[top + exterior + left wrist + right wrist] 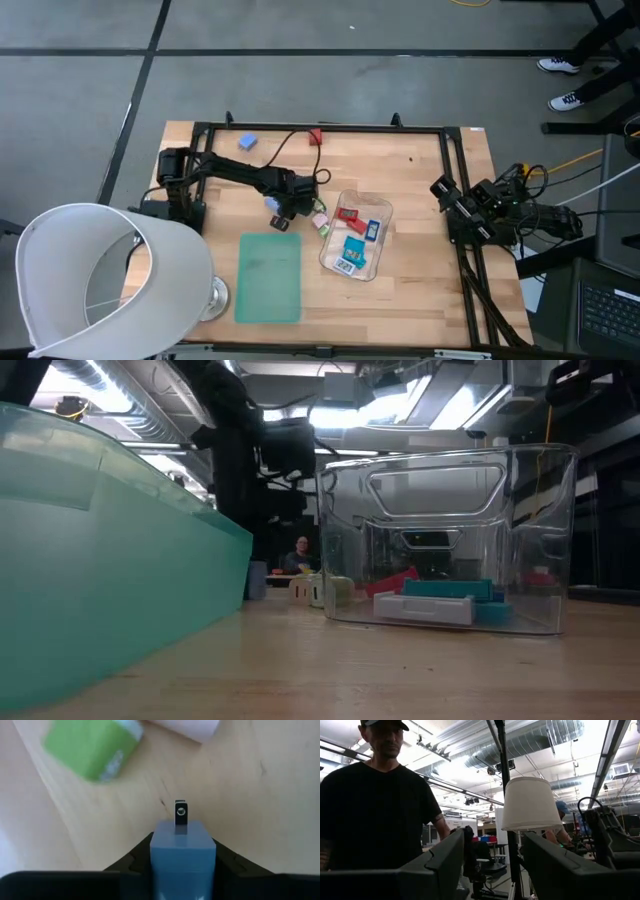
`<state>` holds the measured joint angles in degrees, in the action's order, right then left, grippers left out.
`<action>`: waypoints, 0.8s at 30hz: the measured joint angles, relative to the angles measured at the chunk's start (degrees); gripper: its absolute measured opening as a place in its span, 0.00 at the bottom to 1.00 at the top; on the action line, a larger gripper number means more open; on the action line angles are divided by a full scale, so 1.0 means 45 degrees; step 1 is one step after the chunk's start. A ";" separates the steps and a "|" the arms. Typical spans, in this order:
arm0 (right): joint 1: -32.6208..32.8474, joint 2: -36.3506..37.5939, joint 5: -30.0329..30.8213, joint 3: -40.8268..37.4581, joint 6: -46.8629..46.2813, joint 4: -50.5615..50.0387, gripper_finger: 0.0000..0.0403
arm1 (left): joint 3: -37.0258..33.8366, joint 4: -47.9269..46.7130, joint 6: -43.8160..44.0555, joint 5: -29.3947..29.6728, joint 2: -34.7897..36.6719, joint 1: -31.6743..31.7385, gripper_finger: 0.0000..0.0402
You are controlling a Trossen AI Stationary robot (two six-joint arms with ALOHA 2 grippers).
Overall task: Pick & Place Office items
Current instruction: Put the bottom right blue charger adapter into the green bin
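Note:
My left gripper [281, 214] is shut on a small blue block [183, 854] with a metal prong [180, 813] at its free end. It is over the table's middle, just left of the clear tray [329, 252]. A light green block [90, 747] and a pink piece [187, 727] lie on the wood just ahead of it, next to the tray [320, 218]. The tray holds red, blue and teal pieces [352, 235]. A blue piece [248, 142] and a red piece [316, 137] lie by the far edge. My right gripper [495, 870] is open and empty, parked at the table's right edge [455, 205]. My left gripper pinches the blue block by its two opposite sides [156, 851] between its two fingers. The fingers come from above, pointing down at the table. The block's prong end points away from the gripper, toward the wood. Whether it touches the table, I cannot tell.
A green bin stands near the front edge, left of the tray. A white lampshade [95, 280] stands over the near left corner. A black frame [330, 128] runs round the table. A person [375, 800] stands beyond the right edge.

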<state>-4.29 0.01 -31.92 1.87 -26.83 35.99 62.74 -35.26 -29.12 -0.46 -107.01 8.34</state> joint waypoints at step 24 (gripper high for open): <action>0.0005 0.0000 -0.0238 -0.0010 0.0847 -0.2280 0.50 | 0.2263 -0.3762 0.4672 -0.5307 0.5246 -0.1955 0.28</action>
<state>-4.27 0.01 -32.99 1.83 -23.02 25.73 72.92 -52.18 -8.10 -24.34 -83.40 -0.46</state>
